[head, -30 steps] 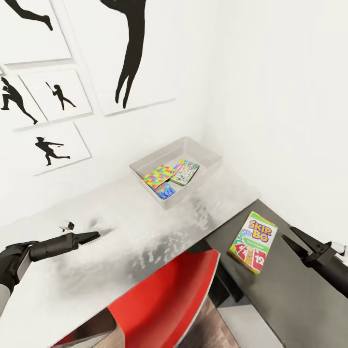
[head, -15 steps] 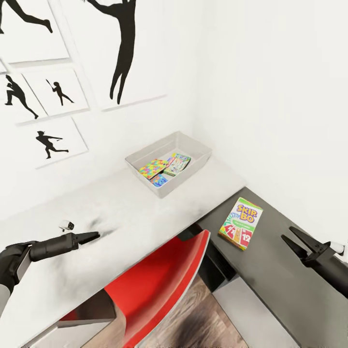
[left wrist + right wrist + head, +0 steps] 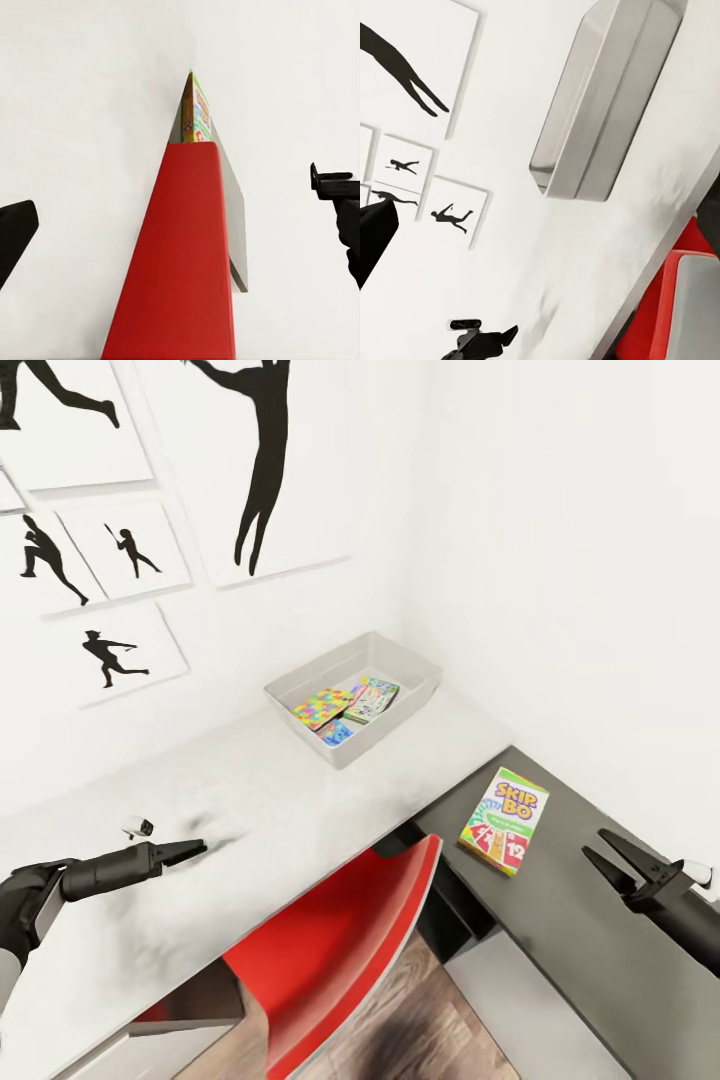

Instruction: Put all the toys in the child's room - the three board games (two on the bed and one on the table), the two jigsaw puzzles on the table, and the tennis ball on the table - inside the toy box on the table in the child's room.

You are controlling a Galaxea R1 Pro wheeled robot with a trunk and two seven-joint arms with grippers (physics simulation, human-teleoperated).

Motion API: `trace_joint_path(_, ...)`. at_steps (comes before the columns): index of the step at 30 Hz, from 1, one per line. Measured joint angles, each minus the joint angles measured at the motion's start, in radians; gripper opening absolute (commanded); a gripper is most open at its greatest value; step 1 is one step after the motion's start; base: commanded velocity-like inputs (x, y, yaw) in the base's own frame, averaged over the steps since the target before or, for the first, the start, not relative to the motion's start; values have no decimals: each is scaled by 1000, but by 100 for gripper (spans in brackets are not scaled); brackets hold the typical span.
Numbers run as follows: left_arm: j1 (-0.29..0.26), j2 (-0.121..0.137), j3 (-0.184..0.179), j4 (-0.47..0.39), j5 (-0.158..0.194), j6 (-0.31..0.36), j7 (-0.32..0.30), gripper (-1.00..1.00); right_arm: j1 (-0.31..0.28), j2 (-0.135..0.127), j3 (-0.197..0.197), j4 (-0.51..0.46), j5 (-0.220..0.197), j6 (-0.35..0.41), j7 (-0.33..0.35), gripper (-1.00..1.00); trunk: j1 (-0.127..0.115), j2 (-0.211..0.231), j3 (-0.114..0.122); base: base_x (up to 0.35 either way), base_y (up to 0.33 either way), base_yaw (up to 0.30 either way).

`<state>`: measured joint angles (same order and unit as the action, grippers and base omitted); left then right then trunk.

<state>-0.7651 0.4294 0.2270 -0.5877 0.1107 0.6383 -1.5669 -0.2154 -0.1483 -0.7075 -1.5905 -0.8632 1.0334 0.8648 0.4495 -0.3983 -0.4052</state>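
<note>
Skip-Bo box [image 3: 504, 820] flat, lengthwise toward wall.

1. The table [image 3: 250, 810] top is pale, mottled like stone, with a soft sheen.
2. Its lower side unit [image 3: 580, 920] is dark grey and matt.
3. The toy box [image 3: 400, 705] looks like smooth pale grey plastic.
4. The Skip-Bo box [image 3: 504, 821] looks like printed card, slightly glossy.
5. The chair [image 3: 340, 950] is smooth red plastic.
6. The floor [image 3: 420, 1030] is wood plank.
7. Both grippers, left [image 3: 190, 849] and right [image 3: 605, 857], are matt black.
</note>
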Motion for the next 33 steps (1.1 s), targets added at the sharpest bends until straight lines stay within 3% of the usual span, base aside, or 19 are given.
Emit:
trace_joint_path(13,0,0,0,0,0,0,0,100,0,1,1,-1,0,0,-36,100,0,0,0,-3,11,0)
trace_joint_path(33,0,0,0,0,0,0,0,100,0,1,1,-1,-2,-27,-35,100,0,0,10,-12,0,0)
